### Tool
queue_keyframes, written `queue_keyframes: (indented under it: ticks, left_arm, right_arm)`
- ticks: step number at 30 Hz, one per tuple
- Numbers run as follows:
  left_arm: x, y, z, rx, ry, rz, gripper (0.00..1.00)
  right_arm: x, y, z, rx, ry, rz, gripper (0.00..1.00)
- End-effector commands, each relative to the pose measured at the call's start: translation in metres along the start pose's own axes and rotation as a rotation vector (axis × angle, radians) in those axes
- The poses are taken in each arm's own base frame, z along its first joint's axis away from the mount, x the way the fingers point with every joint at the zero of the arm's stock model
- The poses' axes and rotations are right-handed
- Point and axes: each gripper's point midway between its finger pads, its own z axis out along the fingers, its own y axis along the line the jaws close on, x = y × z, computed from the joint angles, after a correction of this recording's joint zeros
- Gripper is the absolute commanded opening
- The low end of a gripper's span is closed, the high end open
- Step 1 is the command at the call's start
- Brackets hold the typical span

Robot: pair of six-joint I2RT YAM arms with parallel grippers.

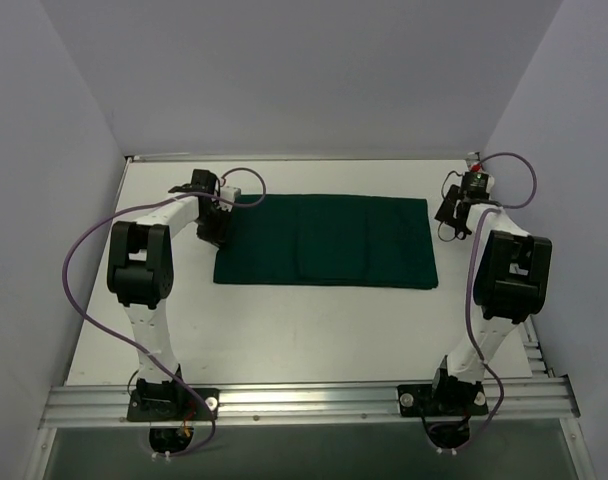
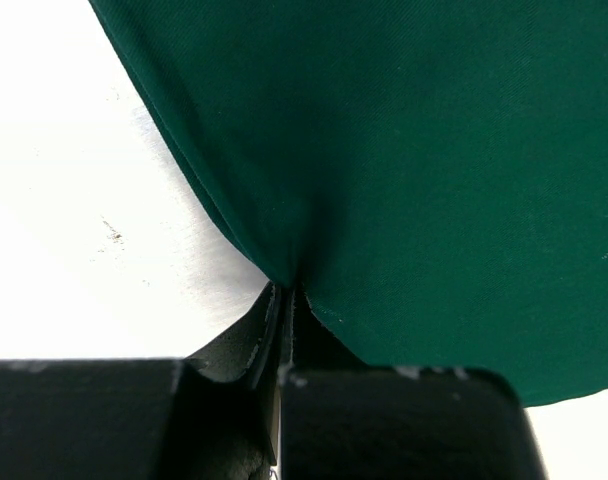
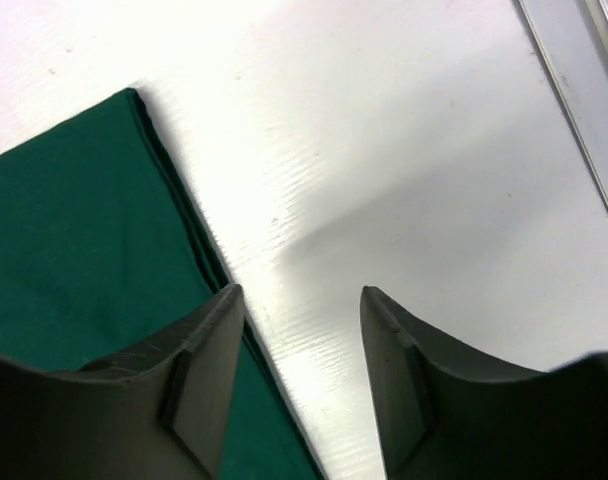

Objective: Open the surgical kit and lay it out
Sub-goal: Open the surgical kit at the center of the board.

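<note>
Green cloth on white: surgical kit's drape point(image 1: 324, 240) lying as a flat rectangle mid-worktop point(image 1: 314, 330), with a raised patch point(image 1: 332, 258) at centre. Can't tell whether tray or instruments sit under it; no steel on show.

Pressed together on the drape's left edge near its middle: left claw point(image 2: 284, 292), cloth puckered into the pinch. Spread and empty: right claw point(image 3: 302, 292), low at the drape's right edge, half over cloth, half over bare worktop.

Step in hand, as a judgement: unfolding sideways from both ends.
- Pull the left edge outward and low, away from centre, slowly enough not to drag the whole bundle.
- Keep the pinch on the top layer only.
- Drop right claw over the hem before closing, else risk of grabbing air.
- Avoid lifting high: could tip whatever lies under the raised patch.

View differences:
- Top camera: whole outline, raised patch, arms at opposite ends. No clear read on either claw's state.
- Left wrist: the pinch itself and the gather of fabric. Nothing of the far side.
- Right wrist: open gap, doubled edge and a right-hand corner of the cloth, too fine to see from above.
</note>
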Motion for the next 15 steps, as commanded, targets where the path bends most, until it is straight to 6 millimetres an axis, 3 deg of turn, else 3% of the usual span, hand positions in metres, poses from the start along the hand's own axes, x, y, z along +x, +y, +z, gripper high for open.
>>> queue_keyframes:
  ticks: [1, 2, 3, 6, 11, 15]
  left_arm:
    - [0.010, 0.012, 0.011, -0.053, 0.035, 0.022, 0.02]
    - [0.011, 0.012, 0.011, -0.051, 0.036, 0.022, 0.02]
    - [0.010, 0.012, 0.010, -0.051, 0.035, 0.022, 0.02]
    - [0.011, 0.012, 0.010, -0.049, 0.034, 0.024, 0.02]
    - [0.016, 0.009, 0.011, -0.036, 0.048, 0.023, 0.02]
    - [0.020, 0.009, 0.007, -0.032, 0.051, 0.029, 0.02]
  right_arm:
    - [-0.002, 0.005, -0.016, -0.003, -0.001, 0.005, 0.50]
    - [-0.003, 0.007, -0.021, -0.009, -0.015, 0.014, 0.51]
    - [0.018, 0.011, -0.022, -0.048, 0.032, 0.016, 0.54]
    - [0.032, 0.017, -0.026, -0.097, 0.032, 0.061, 0.56]
    - [0.092, 0.017, -0.021, -0.109, 0.183, 0.088, 0.53]
    - [0.111, 0.019, -0.026, -0.085, 0.199, 0.050, 0.53]
